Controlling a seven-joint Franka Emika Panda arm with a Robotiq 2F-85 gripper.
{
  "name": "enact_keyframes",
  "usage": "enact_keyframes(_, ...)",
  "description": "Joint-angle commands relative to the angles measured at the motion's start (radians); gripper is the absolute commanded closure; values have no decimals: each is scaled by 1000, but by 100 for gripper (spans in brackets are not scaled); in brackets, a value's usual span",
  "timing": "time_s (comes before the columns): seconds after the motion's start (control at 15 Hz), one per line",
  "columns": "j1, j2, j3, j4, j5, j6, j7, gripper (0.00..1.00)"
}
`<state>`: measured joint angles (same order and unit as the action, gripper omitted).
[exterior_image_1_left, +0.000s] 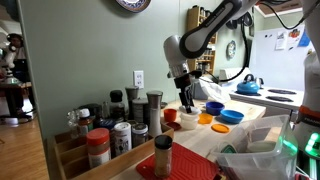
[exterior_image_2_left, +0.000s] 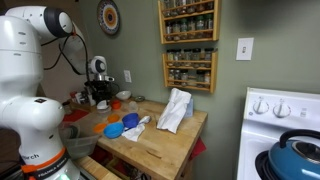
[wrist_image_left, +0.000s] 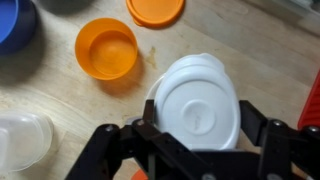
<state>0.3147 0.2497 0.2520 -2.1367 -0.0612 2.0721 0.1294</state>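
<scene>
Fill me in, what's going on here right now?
The arm's gripper is down over a stack of white round dishes on the wooden counter, one finger on each side; it is gripping the stack. An orange bowl, an orange lid and a blue bowl sit close by.

**Gripper straddles white bowls**

The gripper (wrist_image_left: 198, 128) has one finger on each side of the stacked white bowls (wrist_image_left: 198, 95) on the wooden table (wrist_image_left: 262, 50). They are gripping the stack. An orange cup (wrist_image_left: 106, 48) stands just beside them.
</scene>
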Motion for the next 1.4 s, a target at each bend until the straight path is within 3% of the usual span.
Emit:
enact_keyframes(0.0,-2,1,1,6,-6,-20,-19,22)
enact_keyframes(1.33,2,18,9,26,-5,-60,-70,21)
